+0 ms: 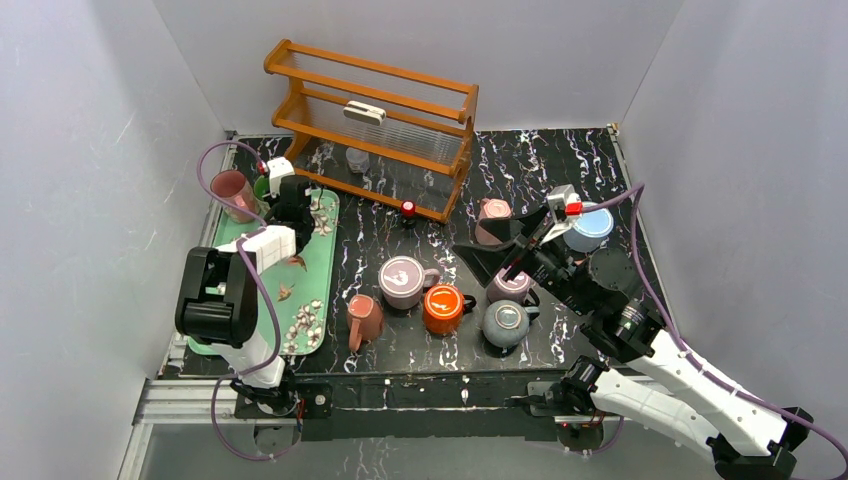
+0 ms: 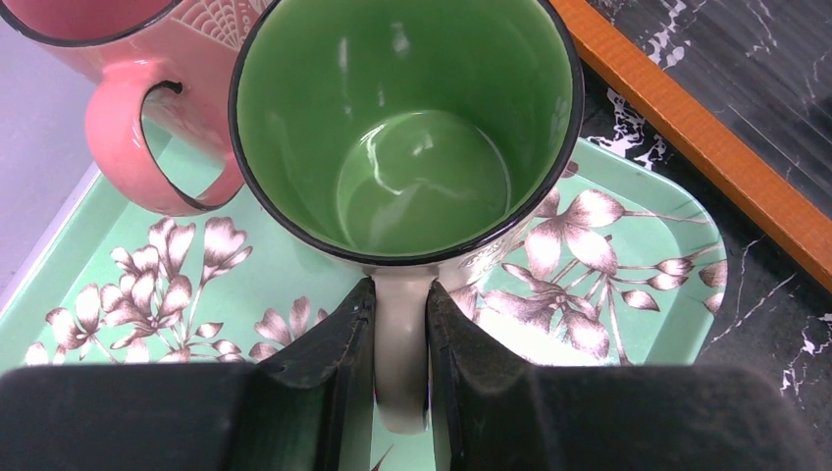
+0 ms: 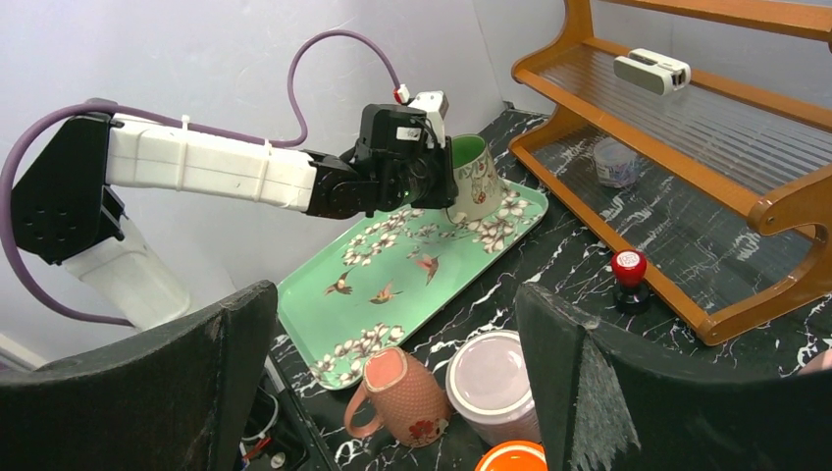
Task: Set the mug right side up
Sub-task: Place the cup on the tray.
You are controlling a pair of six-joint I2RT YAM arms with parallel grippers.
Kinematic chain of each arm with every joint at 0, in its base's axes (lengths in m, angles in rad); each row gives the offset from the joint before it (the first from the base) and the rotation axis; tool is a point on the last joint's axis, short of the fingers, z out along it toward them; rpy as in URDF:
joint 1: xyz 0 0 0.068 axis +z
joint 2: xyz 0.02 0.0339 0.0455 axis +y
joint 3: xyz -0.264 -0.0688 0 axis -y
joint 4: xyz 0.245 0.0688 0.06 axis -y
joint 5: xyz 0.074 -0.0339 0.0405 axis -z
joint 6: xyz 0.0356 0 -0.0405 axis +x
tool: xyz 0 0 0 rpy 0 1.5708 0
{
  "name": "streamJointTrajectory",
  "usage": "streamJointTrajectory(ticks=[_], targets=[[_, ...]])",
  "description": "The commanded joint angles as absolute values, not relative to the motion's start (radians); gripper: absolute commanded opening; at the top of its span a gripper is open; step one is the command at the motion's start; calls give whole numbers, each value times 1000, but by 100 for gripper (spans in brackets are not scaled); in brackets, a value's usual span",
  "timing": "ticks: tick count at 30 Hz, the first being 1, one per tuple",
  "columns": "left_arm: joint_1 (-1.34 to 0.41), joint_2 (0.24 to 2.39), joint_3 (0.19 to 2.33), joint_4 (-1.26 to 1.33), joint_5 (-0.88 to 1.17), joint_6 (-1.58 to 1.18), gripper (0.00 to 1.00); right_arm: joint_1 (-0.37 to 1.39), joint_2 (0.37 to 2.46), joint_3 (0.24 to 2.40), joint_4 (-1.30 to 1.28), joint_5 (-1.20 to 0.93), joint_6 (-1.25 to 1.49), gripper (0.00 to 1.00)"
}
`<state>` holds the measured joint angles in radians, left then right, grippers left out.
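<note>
A mug with a green inside and a white floral outside [image 2: 412, 147] stands opening up at the far end of the green floral tray [image 2: 118, 285]. My left gripper [image 2: 400, 294] is shut on its white handle [image 2: 400, 353]. It also shows in the top view [image 1: 262, 186] and in the right wrist view [image 3: 478, 177]. I cannot tell whether its base touches the tray. My right gripper [image 3: 392, 294] is open and empty, held above the middle of the table [image 1: 515, 250].
A pink mug [image 2: 137, 108] stands upright just left of the green one. Several upside-down mugs sit mid-table: lilac [image 1: 403, 281], orange [image 1: 442, 308], salmon [image 1: 363, 320], grey [image 1: 505, 322]. A wooden rack [image 1: 380, 120] stands at the back, with a red stamp [image 1: 408, 210] in front.
</note>
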<state>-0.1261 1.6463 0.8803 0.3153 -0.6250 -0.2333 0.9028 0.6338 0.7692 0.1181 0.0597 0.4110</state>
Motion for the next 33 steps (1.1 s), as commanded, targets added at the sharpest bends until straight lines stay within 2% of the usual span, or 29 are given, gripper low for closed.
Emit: streamJointTrajectory(ticks=[1,9,16,22,31,33], targets=[[-115,1652,931,387,-708,-206,14,900,630,778,140,36,387,99],[-115,1648,949,360,-742,-205,18,900,639,781,129,9,385,99],[-115,1648,975,329,-733,-203,37,900,624,779,113,13,397,99],[-115,1614,1022,236,-697,-240,46,900,633,799,43,70,402,99],[-115,1468,1092,41,-442,-317,67,900,676,835,-99,221,445,99],[-115,1427,1093,9,-370,-321,76,900,692,847,-141,255,460,99]])
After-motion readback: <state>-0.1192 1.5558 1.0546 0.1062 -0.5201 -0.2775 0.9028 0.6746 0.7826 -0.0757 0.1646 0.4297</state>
